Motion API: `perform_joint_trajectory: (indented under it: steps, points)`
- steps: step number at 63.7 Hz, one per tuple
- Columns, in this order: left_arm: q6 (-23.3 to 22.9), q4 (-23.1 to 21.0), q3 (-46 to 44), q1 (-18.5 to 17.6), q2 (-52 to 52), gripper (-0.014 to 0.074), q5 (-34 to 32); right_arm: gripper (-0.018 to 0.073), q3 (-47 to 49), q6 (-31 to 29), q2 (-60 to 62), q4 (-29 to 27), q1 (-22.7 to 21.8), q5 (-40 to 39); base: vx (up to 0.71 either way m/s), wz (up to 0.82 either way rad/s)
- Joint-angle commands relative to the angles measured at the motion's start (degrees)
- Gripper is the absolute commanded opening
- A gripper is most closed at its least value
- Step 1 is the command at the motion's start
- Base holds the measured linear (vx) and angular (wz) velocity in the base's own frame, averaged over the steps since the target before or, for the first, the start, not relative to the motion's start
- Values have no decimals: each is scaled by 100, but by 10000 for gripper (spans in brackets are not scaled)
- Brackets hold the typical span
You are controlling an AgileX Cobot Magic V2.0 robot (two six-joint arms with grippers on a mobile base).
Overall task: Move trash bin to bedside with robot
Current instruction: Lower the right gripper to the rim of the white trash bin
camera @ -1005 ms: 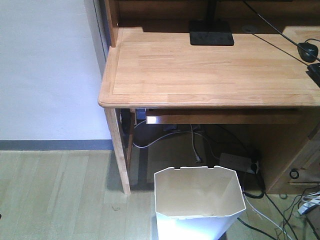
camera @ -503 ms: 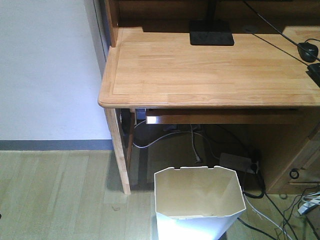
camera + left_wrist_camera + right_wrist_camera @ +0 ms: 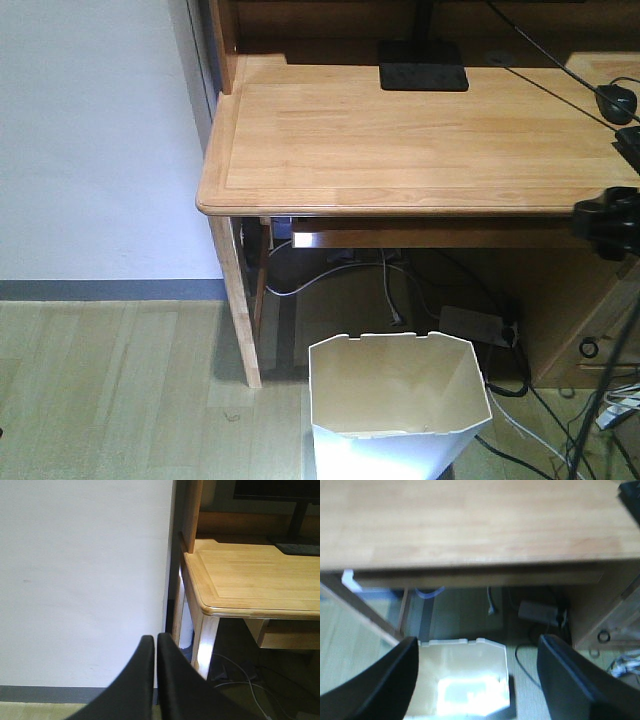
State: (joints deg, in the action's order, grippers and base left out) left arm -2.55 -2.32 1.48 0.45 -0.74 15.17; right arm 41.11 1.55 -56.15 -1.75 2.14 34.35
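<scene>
The white trash bin (image 3: 400, 400) stands on the wooden floor just in front of the desk, with its cream inside showing. The right wrist view looks down into the trash bin (image 3: 465, 680) from above. There my right gripper (image 3: 477, 640) is open, its two black fingers spread wide to either side of the bin's rim and well above it. A black part of my right arm (image 3: 608, 222) shows at the desk's right edge. My left gripper (image 3: 155, 637) is shut and empty, facing the white wall beside the desk's corner. The bedside is out of view.
A light wooden desk (image 3: 420, 140) carries a black monitor base (image 3: 423, 75) and a mouse (image 3: 615, 100). Cables and a power strip (image 3: 478, 325) lie under it, right behind the bin. A desk leg (image 3: 237, 310) stands to the bin's left, and the white wall (image 3: 100, 140) is at left.
A black part of my right arm has come into the front view at the right edge of the desk. The bin has not moved.
</scene>
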Motion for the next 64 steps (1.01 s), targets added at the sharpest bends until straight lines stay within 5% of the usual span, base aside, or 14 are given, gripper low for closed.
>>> perform_joint_trajectory:
  steps: [1, 24, 41, 64]
  points:
    - [-35, -23, 67, 7, -82, -6, -397, 494, 373, -555, -474, -356, -32, -53, 0, 0]
    - [-35, -23, 67, 7, -82, -6, -397, 490, 651, -2252, -2535, -1764, -846, -156, 0, 0]
    - [-35, -23, 67, 7, -82, -6, -397, 490, 651, -3067, -4035, -1792, -1007, -1071, 0, 0]
    - [-35, -23, 67, 7, -82, -6, -397, 490, 690, -3401, -6028, -1790, -1007, -2812, 0, 0]
